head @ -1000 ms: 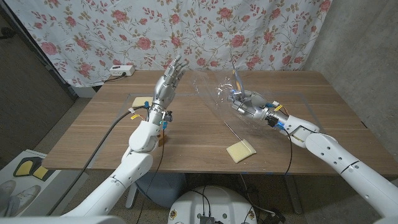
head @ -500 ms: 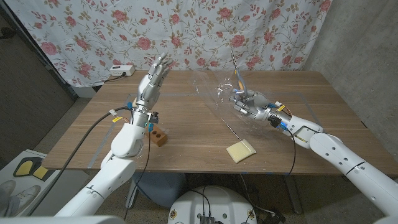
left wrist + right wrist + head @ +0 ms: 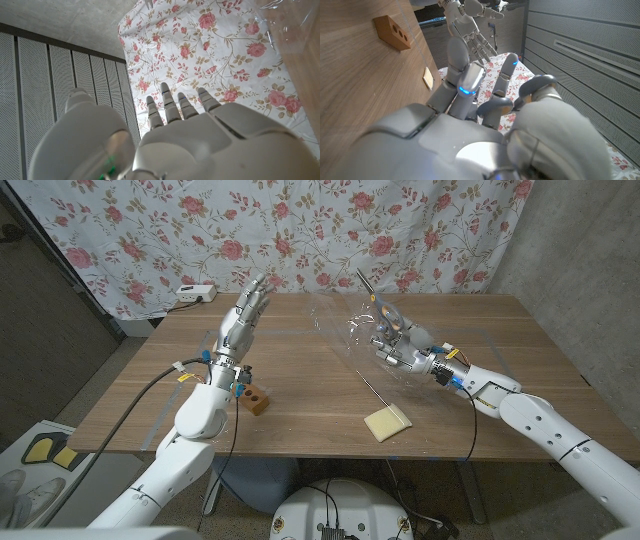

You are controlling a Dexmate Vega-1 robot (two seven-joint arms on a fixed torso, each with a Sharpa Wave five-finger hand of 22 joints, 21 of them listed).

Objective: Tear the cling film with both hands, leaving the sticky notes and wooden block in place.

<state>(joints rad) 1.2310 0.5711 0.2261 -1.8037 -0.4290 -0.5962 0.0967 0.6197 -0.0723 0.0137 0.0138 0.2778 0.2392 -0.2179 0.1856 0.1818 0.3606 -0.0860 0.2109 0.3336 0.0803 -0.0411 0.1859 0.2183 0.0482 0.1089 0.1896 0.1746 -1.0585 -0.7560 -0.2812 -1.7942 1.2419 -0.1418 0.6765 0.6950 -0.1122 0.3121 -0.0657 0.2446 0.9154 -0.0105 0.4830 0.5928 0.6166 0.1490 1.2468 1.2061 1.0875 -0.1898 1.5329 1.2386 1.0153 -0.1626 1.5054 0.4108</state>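
Observation:
The cling film is a clear crumpled sheet lying on the middle of the wooden table, and it also shows in the left wrist view. My right hand is above the bunched film and grips a pair of scissors, with the blades standing up above the fingers. My left hand is raised over the table's left part, fingers apart and pointing up, holding nothing and apart from the film. The wooden block lies near the left forearm. A yellow sticky-note pad lies near the front edge.
The right wrist view shows the wooden block, another sticky-note pad and my left hand across the table. A flowered curtain hangs behind the table. A white power strip sits at the far left corner.
My left hand has moved left, away from the film, and the wooden block has come into full sight beside the forearm. The right hand has stayed put above the film, shifting slightly.

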